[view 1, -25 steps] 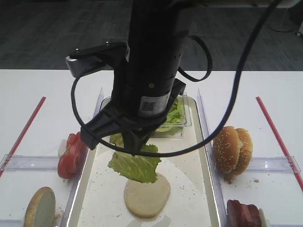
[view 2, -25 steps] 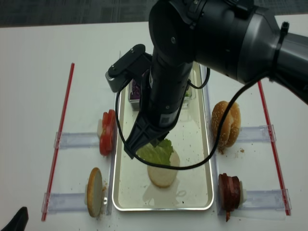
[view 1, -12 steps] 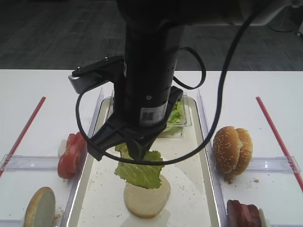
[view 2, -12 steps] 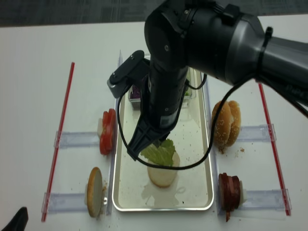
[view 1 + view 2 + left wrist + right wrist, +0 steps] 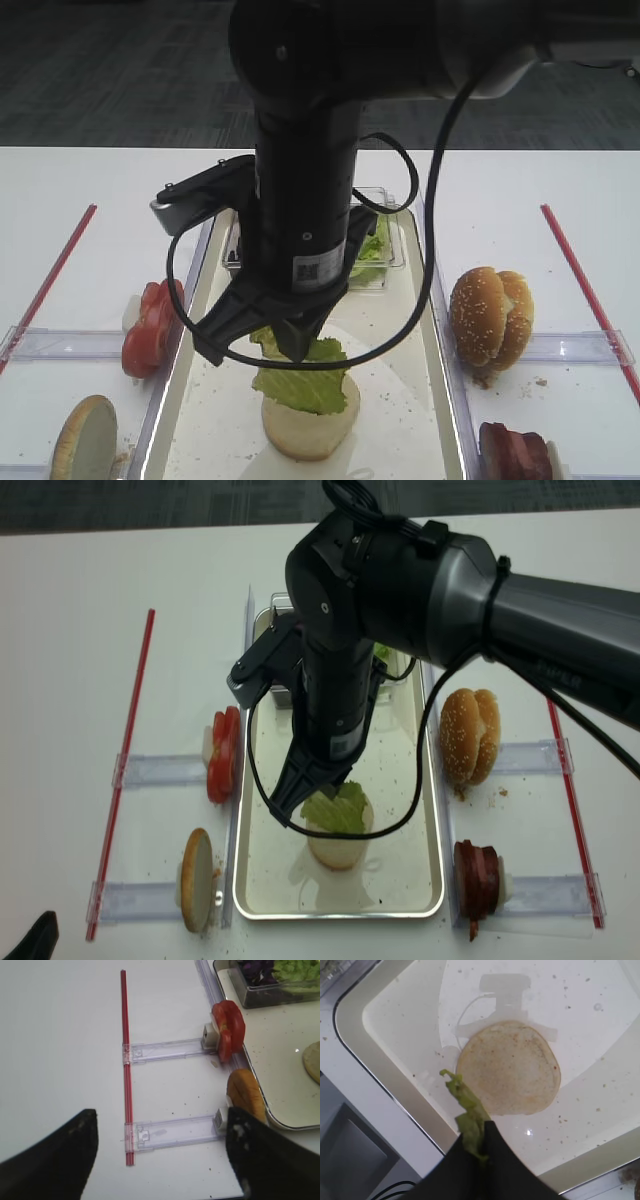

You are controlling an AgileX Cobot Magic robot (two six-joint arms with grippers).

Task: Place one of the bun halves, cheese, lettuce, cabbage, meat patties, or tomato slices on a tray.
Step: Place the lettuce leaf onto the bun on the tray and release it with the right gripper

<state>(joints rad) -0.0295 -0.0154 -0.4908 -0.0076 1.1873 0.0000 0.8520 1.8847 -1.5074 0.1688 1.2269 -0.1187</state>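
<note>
My right gripper [image 5: 296,347] is shut on a light green lettuce leaf [image 5: 301,386], which hangs from its fingertips just over a pale bun half [image 5: 311,428] lying cut face up on the tray [image 5: 402,398]. The leaf's lower edge overlaps the bun; contact is unclear. In the right wrist view the lettuce [image 5: 468,1110] runs edge-on from the right gripper [image 5: 485,1133] beside the bun half [image 5: 512,1067]. My left gripper [image 5: 160,1155] stands open over the bare table left of the tray, holding nothing.
Tomato slices [image 5: 222,755] and a bun half on edge [image 5: 195,880] stand in holders left of the tray. Sesame buns [image 5: 468,735] and meat patties [image 5: 477,875] stand on the right. A clear tub with purple cabbage [image 5: 257,970] sits at the tray's far end. Red strips [image 5: 125,760] border the area.
The right gripper has come down and toward the tray's near end with the lettuce, which now hangs over the bun half. The left gripper has not moved.
</note>
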